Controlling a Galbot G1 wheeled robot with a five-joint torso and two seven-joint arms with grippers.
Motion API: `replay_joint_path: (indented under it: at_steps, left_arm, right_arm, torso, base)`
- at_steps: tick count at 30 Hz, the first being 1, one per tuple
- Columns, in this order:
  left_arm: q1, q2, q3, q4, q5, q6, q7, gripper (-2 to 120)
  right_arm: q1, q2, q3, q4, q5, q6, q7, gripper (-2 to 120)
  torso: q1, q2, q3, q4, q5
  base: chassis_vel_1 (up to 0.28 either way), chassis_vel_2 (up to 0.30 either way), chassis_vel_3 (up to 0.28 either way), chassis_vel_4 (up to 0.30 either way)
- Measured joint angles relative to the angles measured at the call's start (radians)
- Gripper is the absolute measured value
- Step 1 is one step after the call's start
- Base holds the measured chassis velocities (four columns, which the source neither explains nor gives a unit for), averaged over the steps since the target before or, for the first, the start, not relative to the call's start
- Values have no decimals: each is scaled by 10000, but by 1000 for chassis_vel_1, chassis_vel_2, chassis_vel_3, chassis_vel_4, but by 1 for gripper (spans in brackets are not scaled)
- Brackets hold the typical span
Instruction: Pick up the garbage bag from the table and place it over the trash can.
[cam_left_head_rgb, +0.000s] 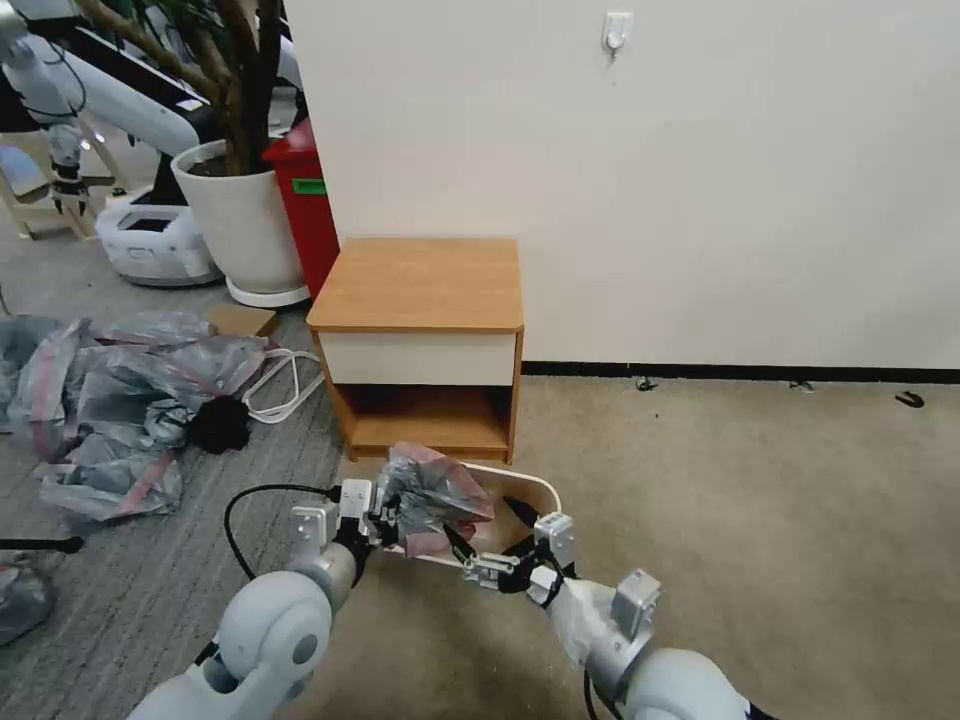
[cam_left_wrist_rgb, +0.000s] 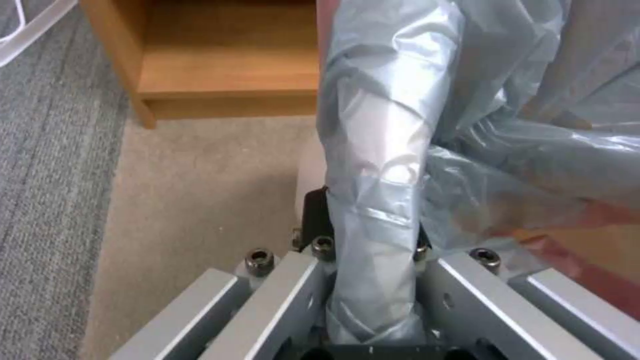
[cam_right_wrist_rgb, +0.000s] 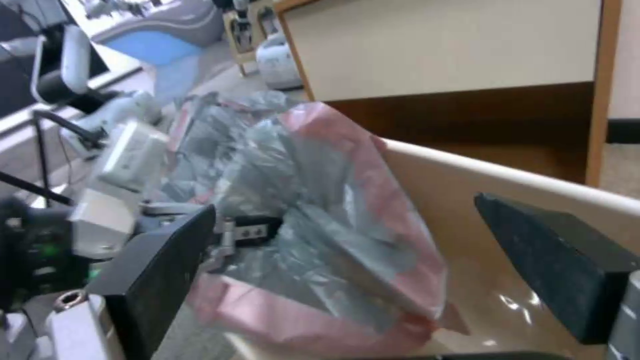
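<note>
Crinkled grey plastic with a pink-red band, the garbage bag (cam_left_head_rgb: 432, 497) sits bunched over the left part of the trash can (cam_left_head_rgb: 540, 492), off the table and held above the bin's opening. In the left wrist view a twisted fold of the bag (cam_left_wrist_rgb: 380, 200) runs straight down between the metal jaws of the left gripper (cam_left_head_rgb: 385, 515), which is clamped on it at the can's left rim. In the right wrist view the bag (cam_right_wrist_rgb: 320, 220) spreads out as a loose pouch with its pink edge lying against the cream inner wall of the can (cam_right_wrist_rgb: 507, 200). The right gripper (cam_left_head_rgb: 490, 555) hangs at the can's near rim, just right of the bag, with its two black fingers (cam_right_wrist_rgb: 167, 260) spread wide and the bag between them but not pinched. The can stands on beige carpet directly in front of the table (cam_left_head_rgb: 420, 285), an orange-brown nightstand with a cream drawer front and an open lower shelf, set against a white wall. To the left on the grey carpet lies a heap of similar bags (cam_left_head_rgb: 120, 400), and behind it stand a white plant pot (cam_left_head_rgb: 240, 225) and a red bin (cam_left_head_rgb: 305, 200).
</note>
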Motion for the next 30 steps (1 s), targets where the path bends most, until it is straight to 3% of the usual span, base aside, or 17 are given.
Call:
replay_joint_path:
  at_steps: [10, 21, 30]
  left_arm:
    - [76, 41, 135, -155, 226, -64, 114, 1]
    - [312, 117, 62, -392, 246, -124, 148, 1]
    - [315, 162, 100, -397, 234, -125, 149, 1]
  right_arm:
    - [1090, -555, -739, -200, 1003, -620, 667, 99]
    - [1899, -358, -1453, -1030, 1148, -862, 1182, 94]
    - [1991, -151, -1646, -1162, 1051, -813, 1343, 76]
  torso:
    - [0, 0, 0, -1, -1]
    - [0, 0, 0, 0, 0]
    - [-1, 0, 0, -1, -1]
  base:
    - [0, 0, 0, 0]
    - [0, 0, 0, 0]
    - [0, 0, 0, 0]
